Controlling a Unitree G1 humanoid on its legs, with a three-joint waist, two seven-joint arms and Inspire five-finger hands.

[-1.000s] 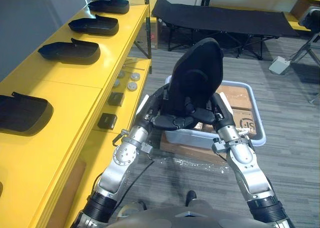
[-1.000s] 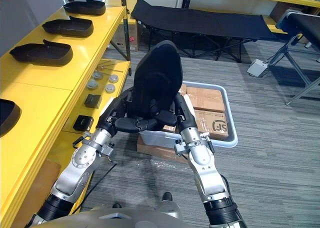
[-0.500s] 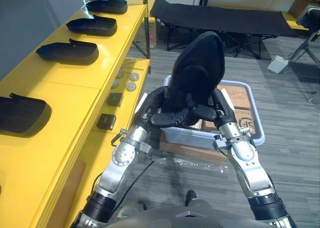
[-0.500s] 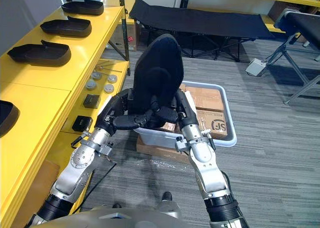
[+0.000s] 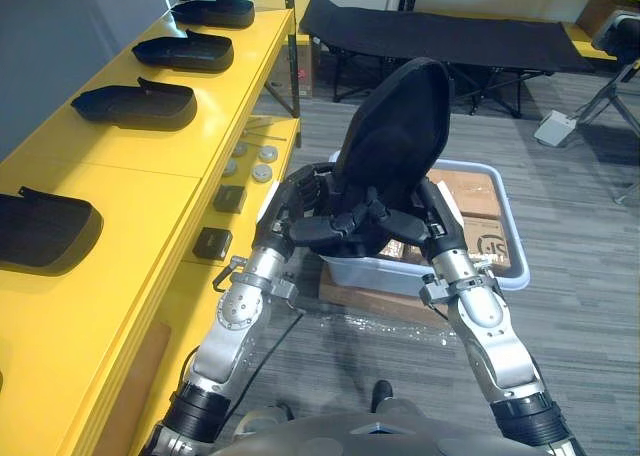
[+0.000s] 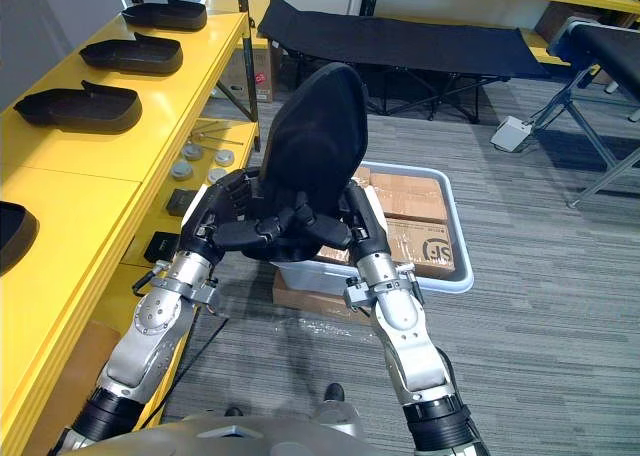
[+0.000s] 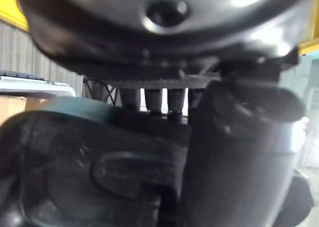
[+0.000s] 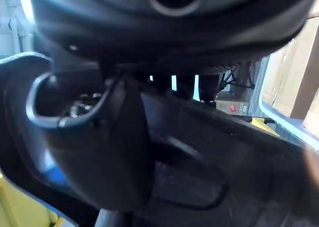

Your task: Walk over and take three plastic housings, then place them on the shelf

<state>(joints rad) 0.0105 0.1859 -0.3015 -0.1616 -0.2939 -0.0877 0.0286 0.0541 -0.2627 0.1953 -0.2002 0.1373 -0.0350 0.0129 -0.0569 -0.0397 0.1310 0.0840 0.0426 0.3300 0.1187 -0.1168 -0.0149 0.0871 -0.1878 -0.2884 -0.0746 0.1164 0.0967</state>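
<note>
The black plastic housing [image 5: 393,141] is held upright in the air above the bin [image 5: 512,238]. The left robot hand [image 5: 297,204] and the right robot hand [image 5: 432,214] are both clamped on its lower end, fingers curled round it. Other housings [image 5: 137,104] lie in a row on the yellow shelf [image 5: 150,171] at the left.

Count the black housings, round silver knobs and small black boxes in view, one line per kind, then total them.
Black housings: 5 (4 on the yellow shelf, 1 held upright by the left hand and right hand)
Round silver knobs: 4
Small black boxes: 2
Total: 11
</note>
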